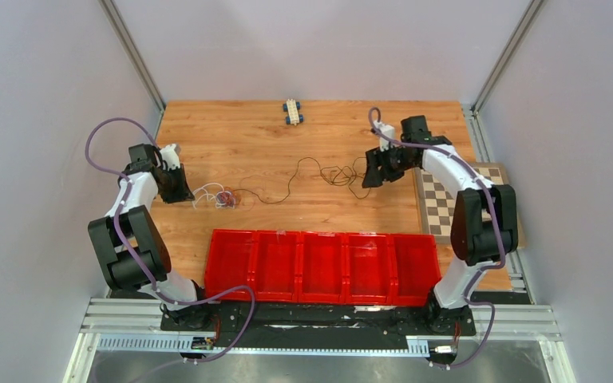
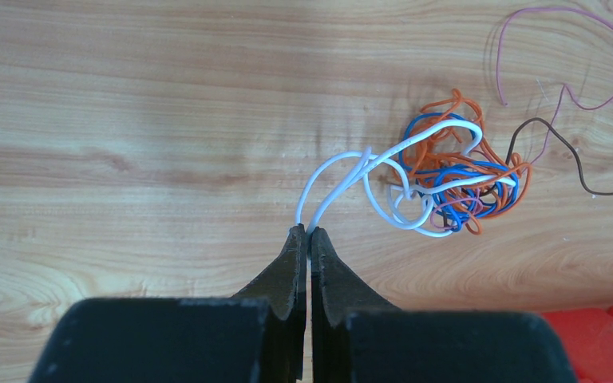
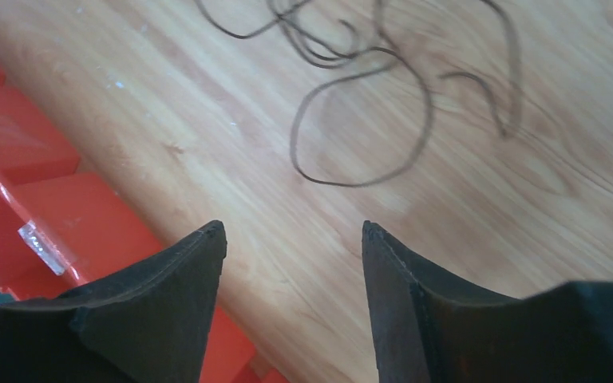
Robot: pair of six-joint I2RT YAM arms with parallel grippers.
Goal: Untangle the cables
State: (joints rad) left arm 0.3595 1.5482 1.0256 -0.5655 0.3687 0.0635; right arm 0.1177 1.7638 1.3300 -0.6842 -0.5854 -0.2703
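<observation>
A small knot of cables [image 2: 455, 171], orange, blue, white and pink, lies on the wooden table; in the top view the knot [image 1: 223, 197] sits left of centre. My left gripper [image 2: 309, 231] is shut on a loop of the white cable [image 2: 331, 179] that leads into the knot; it also shows in the top view [image 1: 185, 191]. A black cable [image 1: 303, 177] runs loose from the knot to a coil [image 3: 367, 96] near my right gripper [image 3: 294, 231], which is open and empty just above the table [image 1: 369, 177]. A thin pink wire [image 2: 575, 56] loops beyond the knot.
A row of red bins [image 1: 319, 267] lies along the near side; a bin edge shows in the right wrist view [image 3: 40, 207]. A checkerboard [image 1: 447, 199] lies at the right. A small toy car [image 1: 293, 112] stands at the back edge.
</observation>
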